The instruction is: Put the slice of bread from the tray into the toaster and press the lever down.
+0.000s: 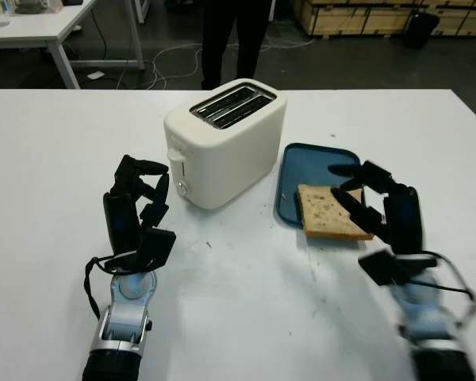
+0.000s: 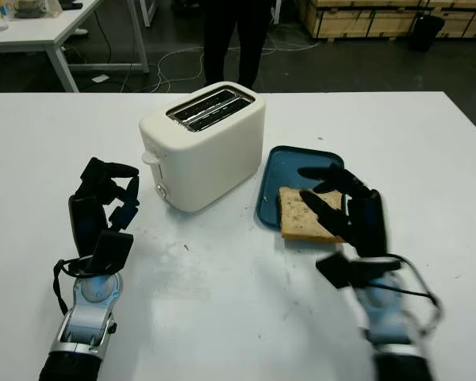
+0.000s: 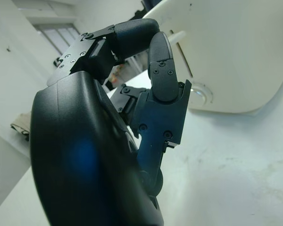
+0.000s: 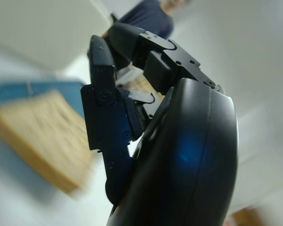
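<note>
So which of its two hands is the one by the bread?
The right hand, open, over the bread slice on the blue tray. The left hand sits beside the toaster.

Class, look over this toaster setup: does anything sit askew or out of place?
Yes. The slice of bread lies mostly on the blue tray, its near edge overhanging the rim onto the white table. The toaster stands upright but turned at an angle to the table's edge.

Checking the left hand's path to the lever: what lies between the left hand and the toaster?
Bare white table. In the left eye view, nothing sits between the left hand and the toaster.
</note>
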